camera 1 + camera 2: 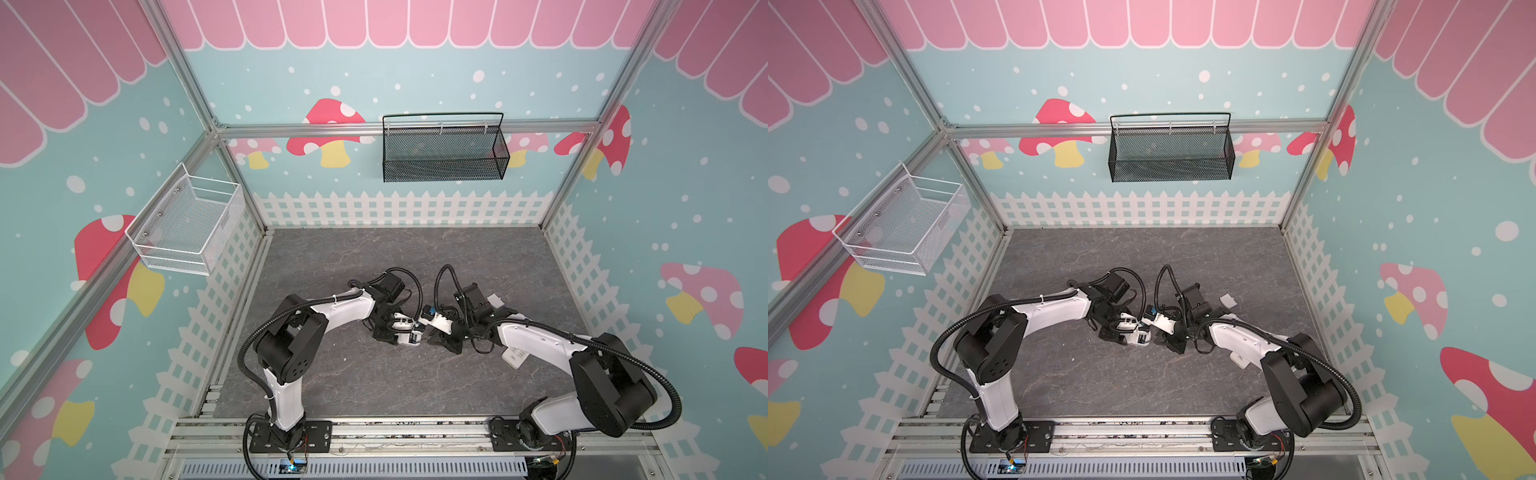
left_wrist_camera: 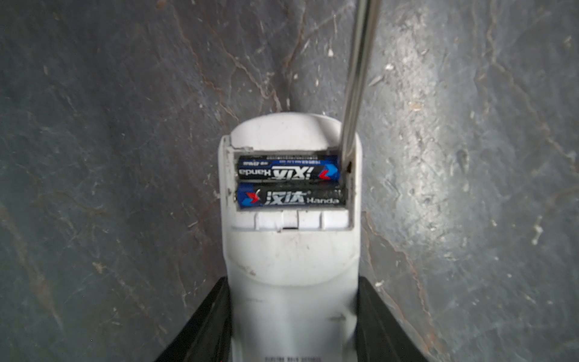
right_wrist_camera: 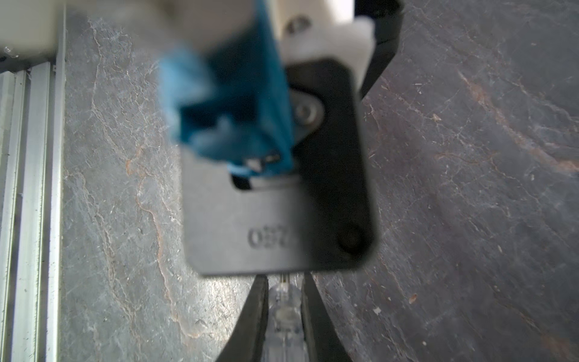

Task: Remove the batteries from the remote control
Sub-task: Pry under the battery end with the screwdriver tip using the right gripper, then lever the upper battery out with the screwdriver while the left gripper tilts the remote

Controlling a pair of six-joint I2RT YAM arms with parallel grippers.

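In the left wrist view a white remote control [image 2: 291,266] lies lengthwise between the black fingers [image 2: 219,313] of my left gripper [image 2: 294,282], which is shut on its body. Its battery bay is uncovered. Two blue-and-black batteries [image 2: 288,169] [image 2: 291,197] sit side by side in the bay. A steel screwdriver shaft [image 2: 357,78] slants in, with its tip in the bay's corner at the end of the farther battery. My right gripper [image 3: 285,279] is shut on the screwdriver's clear handle [image 3: 285,313]. In both top views the two grippers [image 1: 392,334] [image 1: 446,343] meet mid-table and partly hide the remote.
A second white remote [image 1: 514,357] lies partly under the right forearm. A small pale cover piece [image 1: 494,299] rests on the grey table [image 1: 374,257] behind the right wrist. A black mesh basket [image 1: 444,153] hangs on the back wall, a white one [image 1: 187,224] on the left wall.
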